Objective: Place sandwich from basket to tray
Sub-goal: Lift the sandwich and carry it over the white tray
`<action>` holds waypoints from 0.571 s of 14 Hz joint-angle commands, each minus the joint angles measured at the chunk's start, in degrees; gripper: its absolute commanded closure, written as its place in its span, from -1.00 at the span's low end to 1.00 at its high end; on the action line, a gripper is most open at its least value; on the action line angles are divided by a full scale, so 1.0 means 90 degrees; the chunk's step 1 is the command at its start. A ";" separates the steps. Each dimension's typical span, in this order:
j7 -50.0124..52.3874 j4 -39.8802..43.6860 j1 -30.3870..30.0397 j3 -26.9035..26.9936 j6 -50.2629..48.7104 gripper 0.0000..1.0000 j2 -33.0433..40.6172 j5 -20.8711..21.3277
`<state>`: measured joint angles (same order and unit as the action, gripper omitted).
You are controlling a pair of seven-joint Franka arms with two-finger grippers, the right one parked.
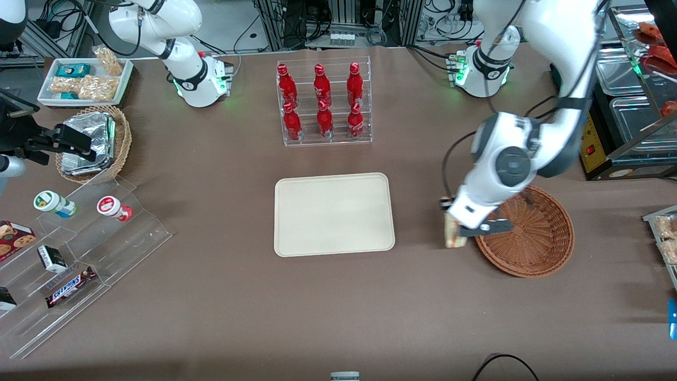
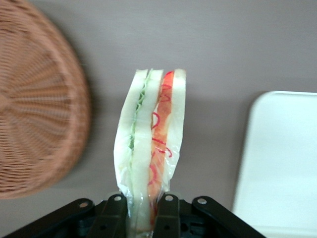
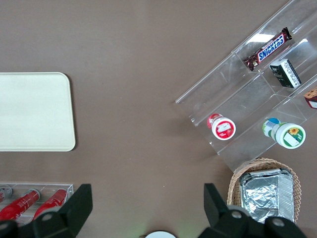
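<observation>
- Legible writing: one chocolate bar [image 1: 70,286] marked "SNICKERS", lying in the clear stepped display [image 1: 84,254] at the parked arm's end of the table, well apart from the gripper [image 1: 459,231]. The red bottles [image 1: 320,100] in their clear rack carry white script too small to read.
- Tray [image 1: 334,214]: cream, flat, nothing on it — bare brown table [image 1: 418,211] lies between its rim and the gripper.
- Gripper: pinching the sandwich [image 1: 455,233], the two black fingers [image 2: 115,210] pressed on the wrapped wedge's end. White bread, green and red filling show through the clear film in the wrist view.
- Sandwich position: hanging from the gripper above the table, just outside the basket [image 1: 534,233] rim, on the side toward the tray.
- Arm pose: the left arm bends at its joint above the basket — forearm angled down toward the tray.
</observation>
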<state>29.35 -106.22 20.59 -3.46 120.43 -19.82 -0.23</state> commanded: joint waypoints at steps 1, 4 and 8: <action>0.0865 0.1047 0.0833 0.0092 -0.0090 1.00 -0.0841 -0.0033; 0.1902 0.1945 0.1509 0.0092 -0.0081 1.00 -0.1487 -0.0043; 0.2519 0.2922 0.1862 -0.0287 -0.0081 1.00 -0.2258 -0.0033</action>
<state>49.92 -86.82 36.76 -4.74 120.70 -35.46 -0.26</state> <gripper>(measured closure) 0.850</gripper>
